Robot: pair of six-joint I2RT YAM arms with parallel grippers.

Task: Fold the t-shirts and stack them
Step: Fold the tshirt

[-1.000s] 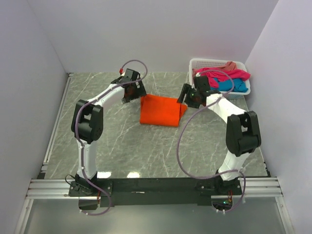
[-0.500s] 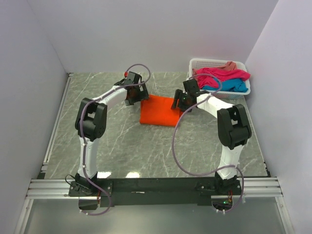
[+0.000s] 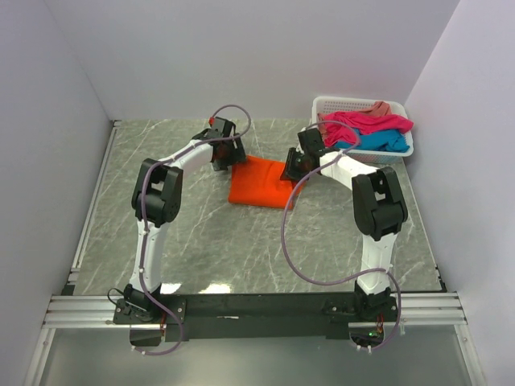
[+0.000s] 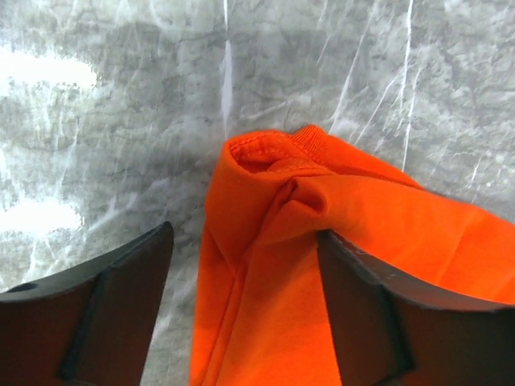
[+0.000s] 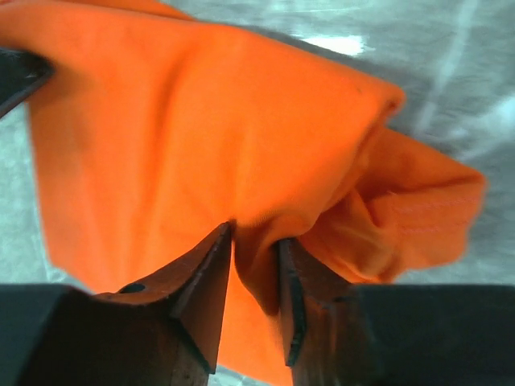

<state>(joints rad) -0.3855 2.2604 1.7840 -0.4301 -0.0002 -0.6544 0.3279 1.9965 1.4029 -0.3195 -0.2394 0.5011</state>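
Observation:
The bright orange t-shirt (image 3: 259, 185) lies folded into a small rectangle on the grey marbled table (image 3: 201, 233). My left gripper (image 3: 231, 158) is at its far left corner. In the left wrist view the left gripper (image 4: 244, 241) stands open, straddling the bunched corner of the orange t-shirt (image 4: 362, 209). My right gripper (image 3: 291, 170) is at the far right corner. In the right wrist view the right gripper (image 5: 256, 237) pinches a fold of the orange t-shirt (image 5: 201, 112). The magenta t-shirt (image 3: 366, 122), turquoise t-shirt (image 3: 376, 141) and salmon t-shirt (image 3: 381, 107) are heaped in the basket.
The white slotted basket (image 3: 322, 103) stands at the table's far right corner, close behind the right arm. White walls enclose the table on three sides. A metal rail (image 3: 96, 193) runs along the left edge.
Both grippers have moved in onto the far corners of the orange t-shirt. The right jaws have narrowed onto a fold of cloth. The left jaws have narrowed a little.

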